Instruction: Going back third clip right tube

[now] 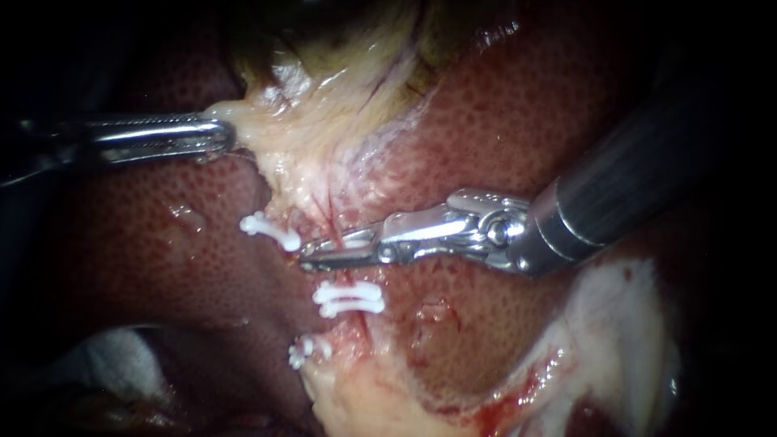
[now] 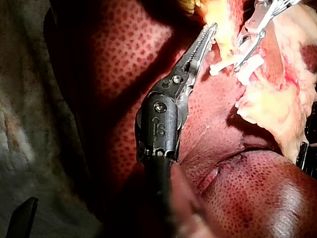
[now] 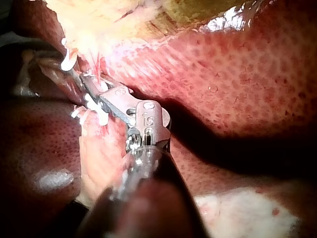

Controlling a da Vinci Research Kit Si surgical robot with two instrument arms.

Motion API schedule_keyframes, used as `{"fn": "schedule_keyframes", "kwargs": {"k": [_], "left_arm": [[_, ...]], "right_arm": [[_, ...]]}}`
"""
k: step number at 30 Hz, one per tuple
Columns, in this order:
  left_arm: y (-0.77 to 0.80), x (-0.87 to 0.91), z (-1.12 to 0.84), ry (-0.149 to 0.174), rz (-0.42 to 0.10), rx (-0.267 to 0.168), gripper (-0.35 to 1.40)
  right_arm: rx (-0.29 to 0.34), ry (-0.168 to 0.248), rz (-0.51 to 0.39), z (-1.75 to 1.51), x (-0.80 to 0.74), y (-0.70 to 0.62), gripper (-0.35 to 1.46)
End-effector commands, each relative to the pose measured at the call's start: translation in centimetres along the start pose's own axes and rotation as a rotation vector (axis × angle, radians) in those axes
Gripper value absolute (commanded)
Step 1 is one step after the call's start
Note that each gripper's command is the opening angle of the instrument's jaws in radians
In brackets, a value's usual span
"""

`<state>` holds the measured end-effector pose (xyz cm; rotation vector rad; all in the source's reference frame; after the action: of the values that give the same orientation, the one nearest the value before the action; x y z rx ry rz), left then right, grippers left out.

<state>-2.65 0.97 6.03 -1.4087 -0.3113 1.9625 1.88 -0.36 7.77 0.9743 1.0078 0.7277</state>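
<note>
Endoscope: two instruments counted. The left instrument [image 1: 220, 134] is clamped on pale tissue [image 1: 324, 121]. The right instrument [image 1: 317, 252], jaws narrowly parted, is set about a white clip [image 1: 354, 240] on the right tube [image 1: 362, 322]. Further clips [image 1: 271, 231] are noted at three places. Left wrist: that clamped hold is confirmed. Right wrist: speckled liver [image 3: 237, 74] is seen all round.

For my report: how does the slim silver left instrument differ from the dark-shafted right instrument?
The left instrument lies level, the right instrument slants down from the upper right. The left instrument's jaws are shut on pale yellow tissue; the right instrument's stand open among white clips. Both have shiny metal jaws.
</note>
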Motion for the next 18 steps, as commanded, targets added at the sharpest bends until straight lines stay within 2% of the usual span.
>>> {"fn": "schedule_keyframes", "kwargs": {"k": [1, 8, 10, 12, 14, 18], "left_arm": [[0.00, 0.00, 0.00, 0.000, 0.000, 0.000, -0.35], [0.00, 0.00, 0.00, 0.000, 0.000, 0.000, -0.35], [0.00, -0.01, 0.00, 0.000, 0.000, 0.000, -0.35], [0.00, -0.01, 0.00, 0.000, 0.001, 0.000, -0.35], [0.00, -0.01, 0.00, 0.000, 0.001, 0.000, -0.35], [0.00, -0.01, 0.00, 0.000, 0.001, 0.000, -0.35]], "right_arm": [[0.001, 0.000, 0.000, 0.00, -0.01, 0.00, -0.35], [0.006, -0.001, -0.013, 0.01, -0.02, -0.02, -0.34], [-0.007, 0.004, -0.120, 0.02, -0.02, -0.03, 0.06], [-0.030, 0.013, -0.184, 0.02, -0.01, -0.02, 0.28], [-0.035, 0.013, -0.243, 0.02, 0.00, 0.01, 0.41], [-0.045, 0.015, -0.283, 0.01, 0.01, 0.04, 0.48]]}}
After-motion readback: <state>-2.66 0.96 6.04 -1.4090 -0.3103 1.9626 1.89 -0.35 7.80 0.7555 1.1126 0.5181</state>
